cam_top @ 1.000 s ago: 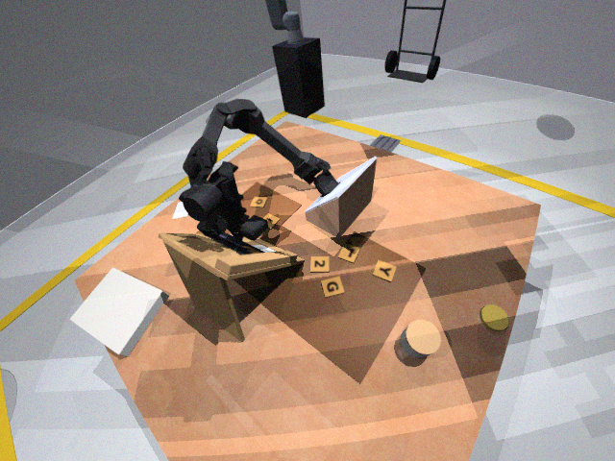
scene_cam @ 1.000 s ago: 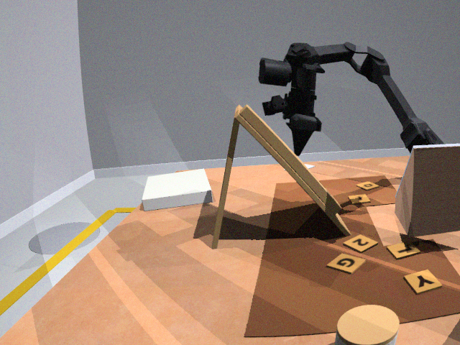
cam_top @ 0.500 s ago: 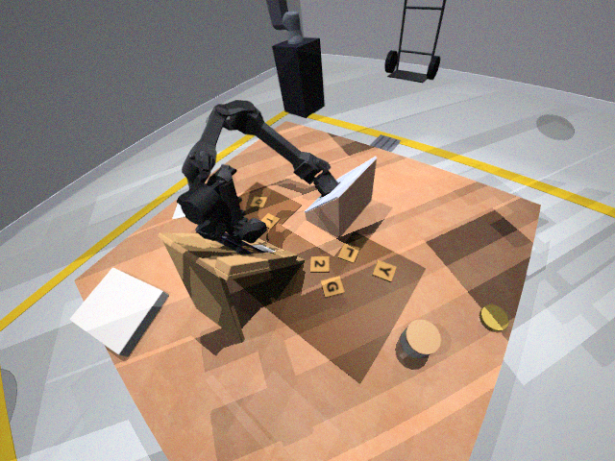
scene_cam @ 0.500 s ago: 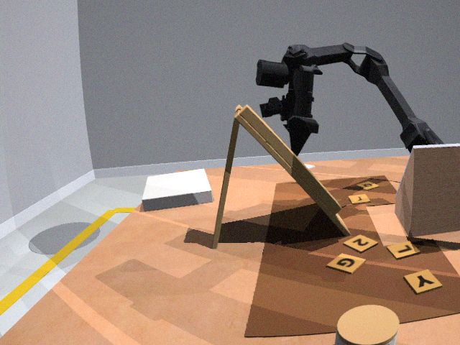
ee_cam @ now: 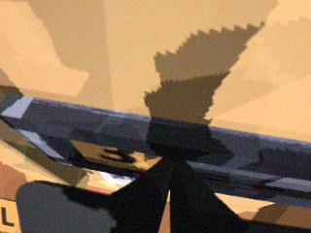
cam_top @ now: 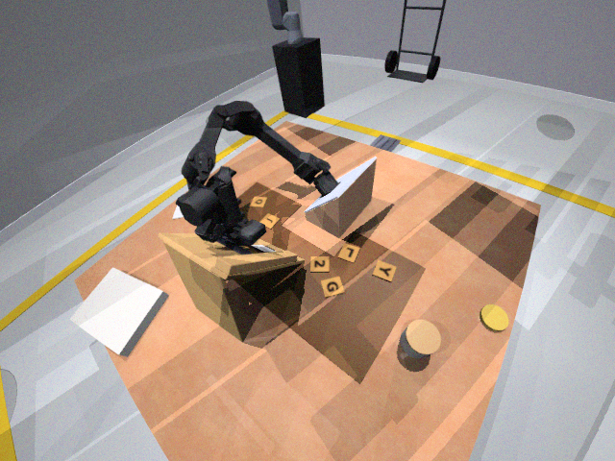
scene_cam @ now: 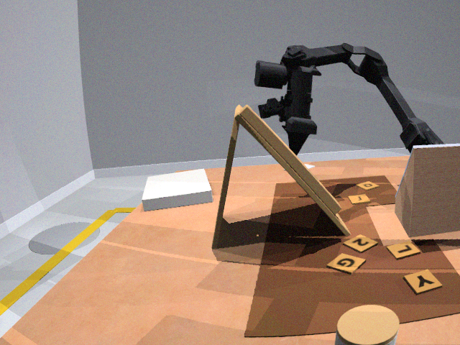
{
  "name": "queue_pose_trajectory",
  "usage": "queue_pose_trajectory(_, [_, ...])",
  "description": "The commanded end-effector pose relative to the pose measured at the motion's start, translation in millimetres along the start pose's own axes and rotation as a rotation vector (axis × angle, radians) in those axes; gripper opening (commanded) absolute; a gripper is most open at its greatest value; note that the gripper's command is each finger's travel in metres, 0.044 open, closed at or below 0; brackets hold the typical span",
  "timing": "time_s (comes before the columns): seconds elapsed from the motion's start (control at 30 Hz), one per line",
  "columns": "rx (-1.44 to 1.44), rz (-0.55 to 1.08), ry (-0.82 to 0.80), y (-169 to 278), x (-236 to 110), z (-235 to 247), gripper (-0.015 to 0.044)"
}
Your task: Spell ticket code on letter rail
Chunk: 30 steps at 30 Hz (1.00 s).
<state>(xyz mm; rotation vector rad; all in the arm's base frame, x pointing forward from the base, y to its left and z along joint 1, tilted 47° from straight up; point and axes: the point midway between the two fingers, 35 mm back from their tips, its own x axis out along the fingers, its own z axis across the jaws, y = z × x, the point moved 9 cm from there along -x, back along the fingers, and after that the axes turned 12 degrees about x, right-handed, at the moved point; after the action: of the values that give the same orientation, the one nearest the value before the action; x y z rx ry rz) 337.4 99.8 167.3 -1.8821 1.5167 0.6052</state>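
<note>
The gripper (scene_cam: 297, 150) was shut tight with nothing between its fingers, its closed tip pressed down at the sloping board (scene_cam: 286, 163) near the middle of the counter. In the wrist view the tip stood against the dark letter rail (ee_cam: 253, 146), just beside a tile marked 3 (ee_cam: 114, 155) that already sat in the channel. The step in hand appeared to be pushing that tile home with the closed fingers as a pusher. To do this well, the tip should bear squarely on the tile's edge, travel along the rail's line and not press into the board, which might tip. Loose tiles 2 (cam_top: 319, 264), G (cam_top: 332, 286), L (cam_top: 348, 254) and Y (cam_top: 383, 271) lay on the counter beside the board's lower end, toward the right edge. The ticket could not be read.
</note>
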Motion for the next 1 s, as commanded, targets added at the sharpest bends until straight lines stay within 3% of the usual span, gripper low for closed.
queue_pose_trajectory(0.0, [0.001,-0.004,0.002,1.0,-0.4,0.9,0.0000])
queue_pose_trajectory(0.97, [0.001,-0.004,0.002,4.3,0.1,11.7,0.0000])
